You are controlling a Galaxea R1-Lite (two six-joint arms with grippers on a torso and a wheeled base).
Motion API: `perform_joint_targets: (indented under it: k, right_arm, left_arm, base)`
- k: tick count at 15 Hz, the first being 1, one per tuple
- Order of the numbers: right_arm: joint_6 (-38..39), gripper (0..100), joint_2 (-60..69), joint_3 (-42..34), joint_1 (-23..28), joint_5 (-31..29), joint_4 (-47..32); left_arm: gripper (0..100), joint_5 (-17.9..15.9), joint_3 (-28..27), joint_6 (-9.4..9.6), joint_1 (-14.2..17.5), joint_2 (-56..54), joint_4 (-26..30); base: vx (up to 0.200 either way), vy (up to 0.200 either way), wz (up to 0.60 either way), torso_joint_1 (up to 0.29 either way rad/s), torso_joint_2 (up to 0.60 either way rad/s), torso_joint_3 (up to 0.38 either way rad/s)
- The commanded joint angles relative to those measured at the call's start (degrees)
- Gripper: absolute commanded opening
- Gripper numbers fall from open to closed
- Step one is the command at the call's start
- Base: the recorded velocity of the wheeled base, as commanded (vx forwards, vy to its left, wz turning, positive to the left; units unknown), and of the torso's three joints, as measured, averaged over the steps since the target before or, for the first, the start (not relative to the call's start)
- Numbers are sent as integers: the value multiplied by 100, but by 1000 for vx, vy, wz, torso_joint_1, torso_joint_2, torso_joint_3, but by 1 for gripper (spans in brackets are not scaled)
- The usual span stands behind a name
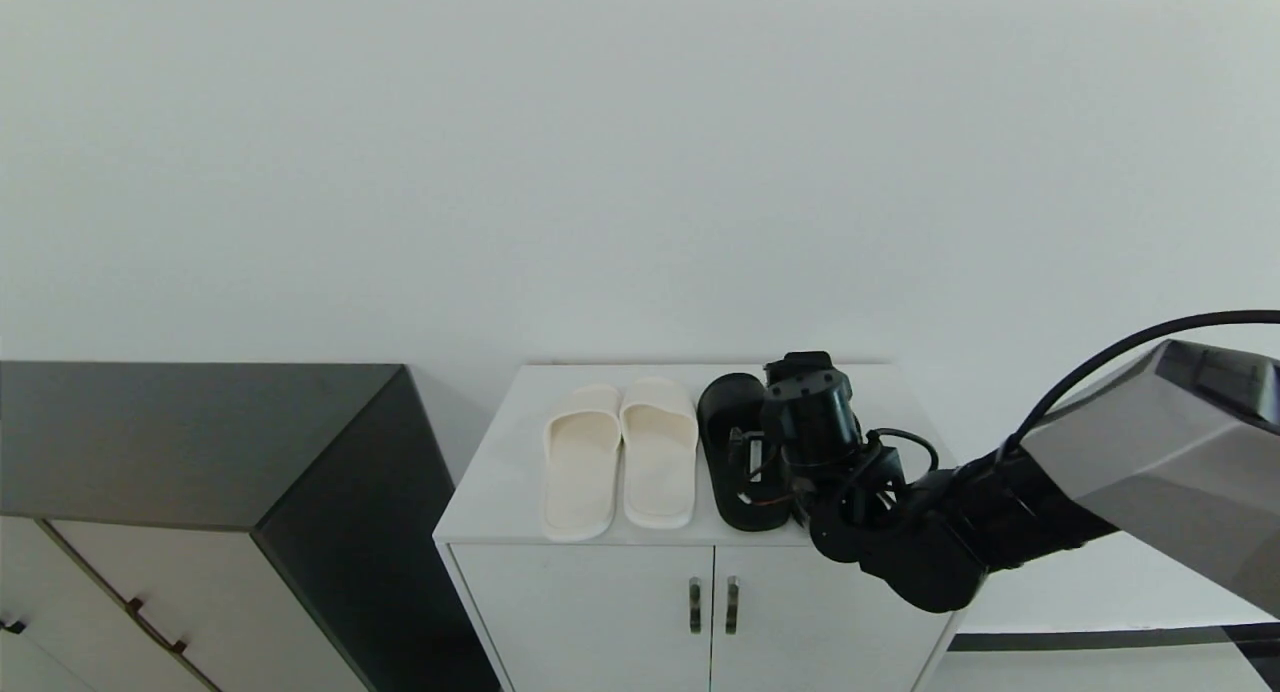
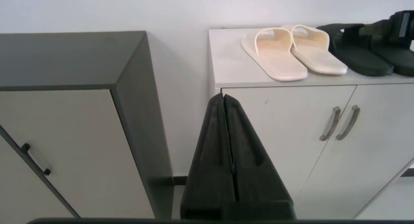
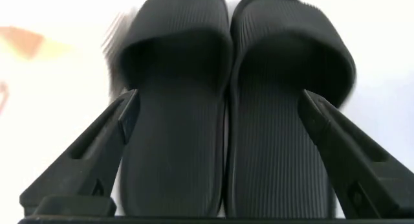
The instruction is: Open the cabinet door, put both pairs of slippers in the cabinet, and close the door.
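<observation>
no legible txt, no labels, no nos.

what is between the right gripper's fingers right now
The pair of black slippers, side by side on the white cabinet top, lies between the open fingers of the right gripper, as the right wrist view shows.

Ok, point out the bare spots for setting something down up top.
Bare strip on the white cabinet top between its left edge and the cream slippers. The dark cabinet top beside it is bare. Crowded: the right side, where the right gripper straddles the black slippers.
</observation>
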State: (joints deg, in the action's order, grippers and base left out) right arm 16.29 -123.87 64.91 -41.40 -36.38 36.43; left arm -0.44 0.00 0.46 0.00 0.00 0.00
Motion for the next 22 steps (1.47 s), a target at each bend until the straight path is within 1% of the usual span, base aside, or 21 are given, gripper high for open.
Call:
perform_joint_targets:
  k: [1,5,8,11,12,14,19,21,22]
  right_arm:
    - [-47,100,-419,346,123,8,-21]
    - [-47,100,-779,716,255,52,-30]
    - [-108,100,-1016,1050,466,228,-13]
    - [-117,100,-1148,1313,545,324,-4]
    - [-143,0,-1219,1392,545,315,-4]
    - [-249,0,-1280,1436,536,307,5]
    - [-222,0,-1131,1366,528,184,22]
    - [-249,0,-718,1050,484,122,58]
    - [-293,0,-331,689,440,131,66]
  left_arm:
    - [0,0,0,-2,0,9,0]
    - [0,0,0,-11,0,9,0]
    - [0,0,0,-20,0,9,0]
    - [0,0,0,-20,0,9,0]
    - [0,0,0,-20,0,9,0]
    - [0,0,0,-20,0,9,0]
    - [0,0,0,-20,0,9,0]
    - [0,0,0,-20,0,9,0]
    - [0,0,0,-20,0,9,0]
  base:
    - [0,0,0,0,0,0]
    - [0,0,0,0,0,0]
    - [0,0,0,0,0,0]
    - [0,0,0,0,0,0]
    - [0,0,0,0,0,0]
    - [0,0,0,0,0,0]
    - [0,0,0,0,0,0]
    - [0,0,0,0,0,0]
    - [0,0,0,0,0,0]
